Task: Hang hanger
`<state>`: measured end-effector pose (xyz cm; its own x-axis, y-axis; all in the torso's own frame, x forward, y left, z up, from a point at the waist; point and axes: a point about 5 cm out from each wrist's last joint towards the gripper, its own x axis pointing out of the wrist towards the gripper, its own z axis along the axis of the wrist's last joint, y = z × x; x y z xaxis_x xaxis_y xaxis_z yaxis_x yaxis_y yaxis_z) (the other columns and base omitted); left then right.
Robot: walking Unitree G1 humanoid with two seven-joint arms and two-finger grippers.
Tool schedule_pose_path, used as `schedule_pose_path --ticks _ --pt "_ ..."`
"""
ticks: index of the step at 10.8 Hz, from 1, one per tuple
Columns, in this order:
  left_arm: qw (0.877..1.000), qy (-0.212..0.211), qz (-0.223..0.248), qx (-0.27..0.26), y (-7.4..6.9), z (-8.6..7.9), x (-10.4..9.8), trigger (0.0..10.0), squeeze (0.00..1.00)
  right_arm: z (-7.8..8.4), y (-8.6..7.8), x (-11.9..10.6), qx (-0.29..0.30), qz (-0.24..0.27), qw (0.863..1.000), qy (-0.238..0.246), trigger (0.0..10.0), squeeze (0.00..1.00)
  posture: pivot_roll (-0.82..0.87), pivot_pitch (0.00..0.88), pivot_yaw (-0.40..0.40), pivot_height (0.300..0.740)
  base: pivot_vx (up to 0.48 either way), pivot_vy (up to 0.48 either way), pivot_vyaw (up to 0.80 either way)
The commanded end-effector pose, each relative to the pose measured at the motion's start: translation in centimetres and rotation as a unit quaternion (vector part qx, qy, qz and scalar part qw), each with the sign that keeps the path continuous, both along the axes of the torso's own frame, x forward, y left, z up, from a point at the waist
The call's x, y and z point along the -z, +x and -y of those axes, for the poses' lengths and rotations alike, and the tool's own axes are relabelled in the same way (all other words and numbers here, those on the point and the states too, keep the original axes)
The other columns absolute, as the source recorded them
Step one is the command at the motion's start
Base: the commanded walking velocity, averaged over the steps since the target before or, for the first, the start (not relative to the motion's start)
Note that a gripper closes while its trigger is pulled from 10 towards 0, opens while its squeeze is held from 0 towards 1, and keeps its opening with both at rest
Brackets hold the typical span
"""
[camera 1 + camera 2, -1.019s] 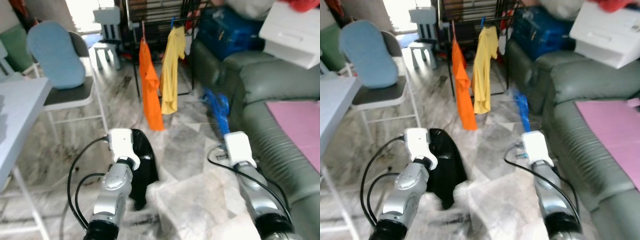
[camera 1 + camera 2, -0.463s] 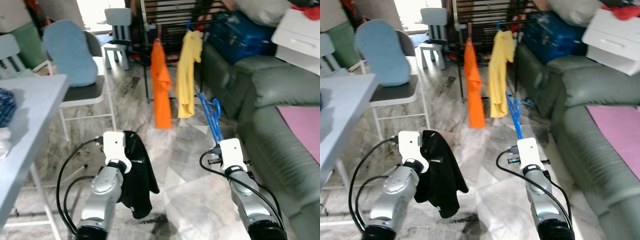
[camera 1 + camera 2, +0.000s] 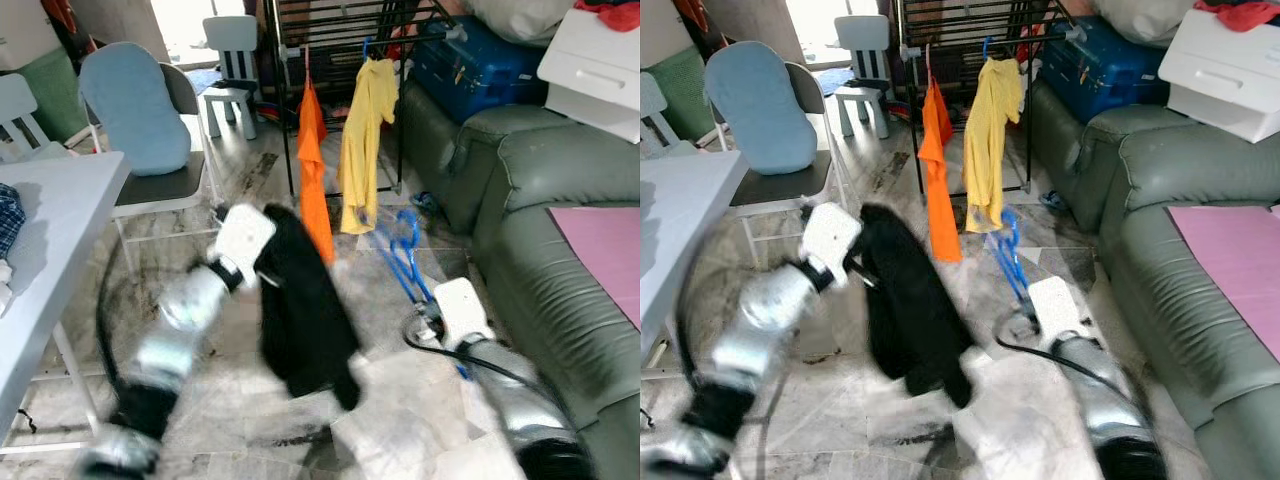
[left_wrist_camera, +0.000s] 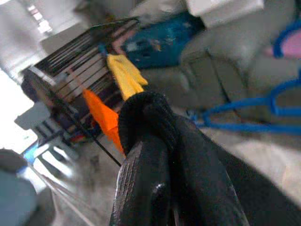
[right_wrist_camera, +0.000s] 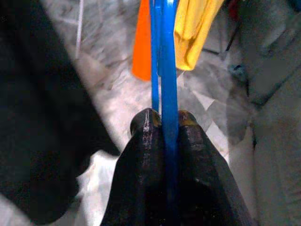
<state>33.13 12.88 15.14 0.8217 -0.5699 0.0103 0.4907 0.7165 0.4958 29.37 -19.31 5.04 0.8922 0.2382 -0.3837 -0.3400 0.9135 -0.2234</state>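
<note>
Right tool (image 5: 162,117) clamped on the blue plastic hanger (image 3: 1008,255), held low by one side, near the black metal drying rack (image 3: 970,20); left tool (image 4: 150,141) gripping the black cloth garment (image 3: 300,300); risk: swinging garment snags hanger, or hook misses rail; no containers in use.

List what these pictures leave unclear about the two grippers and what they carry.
- Left gripper: in the head views motion blur smears the arm; the black garment wraps its fingertips in the left wrist view.
- Black garment: its shape is blurred in the head views.
- Blue hanger: its hook is cut off by the right wrist view's edge.
- Right gripper: blurred in the head views.
</note>
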Motion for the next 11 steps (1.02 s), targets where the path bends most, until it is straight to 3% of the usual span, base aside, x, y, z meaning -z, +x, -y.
schedule_pose_path --ticks 1,2,5,7,8,10,11 --pt "0.995 0.088 0.000 0.053 -0.1 0.6 1.0 10.0 0.00 -0.1 0.2 -1.5 -0.056 0.012 0.998 -0.012 10.0 0.00 -0.12 0.000 0.100 0.740 0.000 0.000 0.00" --pt "0.983 0.162 -0.013 0.089 0.0 0.5 2.3 10.0 0.00 1.5 0.2 -2.7 -0.096 0.012 0.994 -0.047 10.0 0.00 -0.13 0.000 0.106 0.740 0.000 0.000 0.00" --pt "0.969 0.221 -0.005 0.107 1.1 0.4 2.2 10.0 0.00 2.9 0.1 -4.3 -0.124 0.014 0.991 -0.054 10.0 0.00 -0.15 0.000 0.120 0.740 0.000 0.000 0.00" --pt "0.956 0.274 0.038 0.101 2.2 0.7 1.7 10.0 0.00 2.2 -0.8 -4.4 -0.164 0.000 0.986 -0.032 10.0 0.00 -0.15 0.000 0.121 0.740 0.000 0.000 0.00" --pt "0.933 0.333 0.069 0.121 2.1 1.0 2.2 10.0 0.00 1.6 -1.4 -4.5 -0.204 -0.009 0.978 -0.028 10.0 0.00 -0.15 0.000 0.120 0.740 0.000 0.000 0.00" --pt "0.903 0.393 0.068 0.162 2.0 0.8 2.9 10.0 0.00 2.3 -1.1 -5.4 -0.215 -0.008 0.976 -0.042 10.0 0.00 -0.15 0.000 0.120 0.740 0.000 0.000 0.00" --pt "0.881 0.426 0.060 0.197 1.8 0.2 3.2 10.0 0.00 2.8 -0.9 -6.1 -0.213 -0.004 0.976 -0.050 10.0 0.00 -0.15 0.000 0.125 0.740 0.000 0.000 0.00"
